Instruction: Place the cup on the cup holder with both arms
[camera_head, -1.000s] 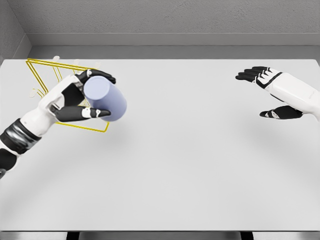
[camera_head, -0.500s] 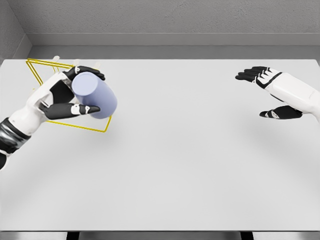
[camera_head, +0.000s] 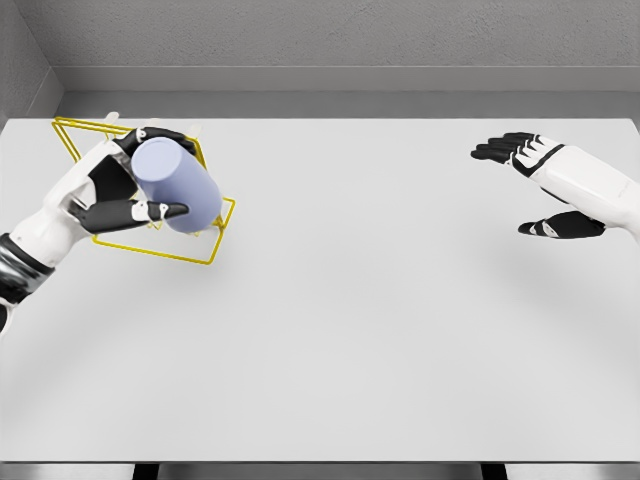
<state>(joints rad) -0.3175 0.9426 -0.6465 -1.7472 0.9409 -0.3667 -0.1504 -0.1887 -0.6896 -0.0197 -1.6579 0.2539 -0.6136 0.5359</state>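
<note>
A pale lavender cup (camera_head: 176, 186) lies tilted on its side in my left hand (camera_head: 135, 180), with the thumb below and the fingers over its top. It hangs over the yellow wire cup holder (camera_head: 203, 254) at the table's far left, whose frame shows behind and beneath the hand. Whether the cup touches the wire is hidden by the hand. Far off at the right my right hand (camera_head: 540, 188) hovers open above the table, fingers spread, holding nothing.
A white table (camera_head: 360, 330) fills the view, with a grey wall behind its far edge and its front edge near the bottom. Nothing else stands on it.
My left hand has carried the cup leftward and slightly back, further over the wire holder. The right hand has stayed still.
</note>
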